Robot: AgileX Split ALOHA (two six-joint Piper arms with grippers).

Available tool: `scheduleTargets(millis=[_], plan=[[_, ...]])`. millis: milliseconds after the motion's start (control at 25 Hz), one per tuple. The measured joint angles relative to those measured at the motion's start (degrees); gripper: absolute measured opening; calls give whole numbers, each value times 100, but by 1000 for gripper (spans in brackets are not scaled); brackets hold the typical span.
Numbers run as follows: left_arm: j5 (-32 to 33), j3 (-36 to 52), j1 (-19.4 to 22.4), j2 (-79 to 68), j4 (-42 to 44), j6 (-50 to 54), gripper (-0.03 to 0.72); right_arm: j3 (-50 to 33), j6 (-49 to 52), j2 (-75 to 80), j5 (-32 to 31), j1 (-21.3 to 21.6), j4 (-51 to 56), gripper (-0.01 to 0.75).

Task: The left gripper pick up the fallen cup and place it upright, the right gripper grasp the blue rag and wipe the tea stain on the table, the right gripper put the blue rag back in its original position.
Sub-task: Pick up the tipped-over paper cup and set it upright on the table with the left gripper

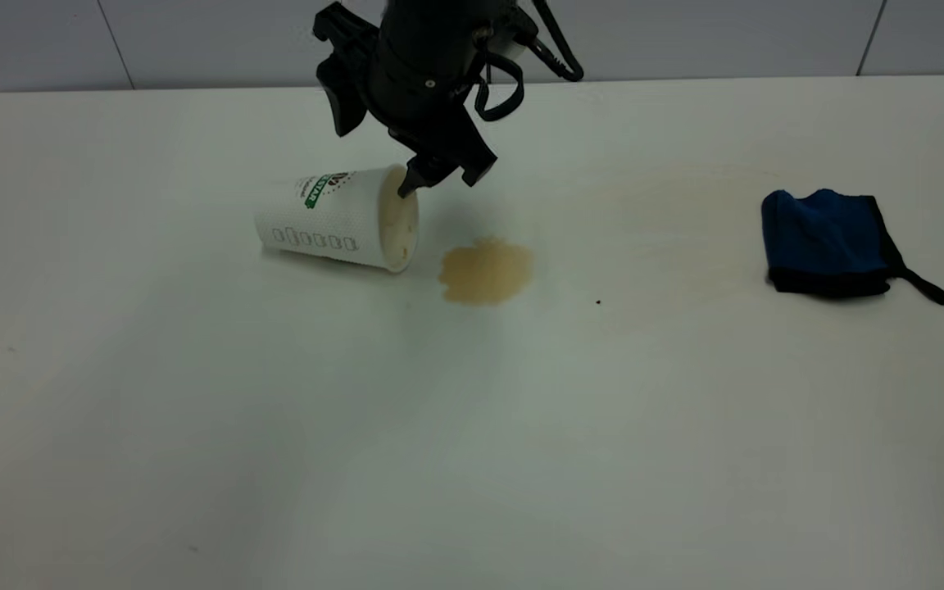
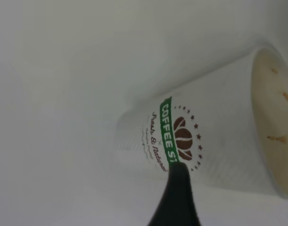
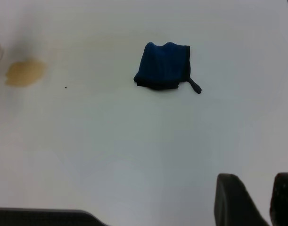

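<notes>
Fingers of the left gripper (image 1: 431, 176) reach down to the rim of the fallen cup (image 1: 339, 218), one tip at the open mouth; they are spread, not pinching the rim. On its side on the white table (image 1: 472, 451), the cup has its mouth turned toward the tea stain (image 1: 486, 272), which sits just beside it. Well apart from the cup, beyond the stain, the blue rag (image 1: 832, 243) lies crumpled. Two finger tips of the right gripper (image 3: 257, 200), a gap between them, hang over bare table, far from the cup.
</notes>
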State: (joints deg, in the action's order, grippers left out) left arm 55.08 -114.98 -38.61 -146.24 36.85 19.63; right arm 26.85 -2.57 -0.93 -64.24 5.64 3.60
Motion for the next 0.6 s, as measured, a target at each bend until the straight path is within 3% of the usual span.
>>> scheduleTargets(millis=[600], plan=[[-18, -69, 260, -581, 608, 406, 665, 0, 0, 0, 0, 0, 0, 239]])
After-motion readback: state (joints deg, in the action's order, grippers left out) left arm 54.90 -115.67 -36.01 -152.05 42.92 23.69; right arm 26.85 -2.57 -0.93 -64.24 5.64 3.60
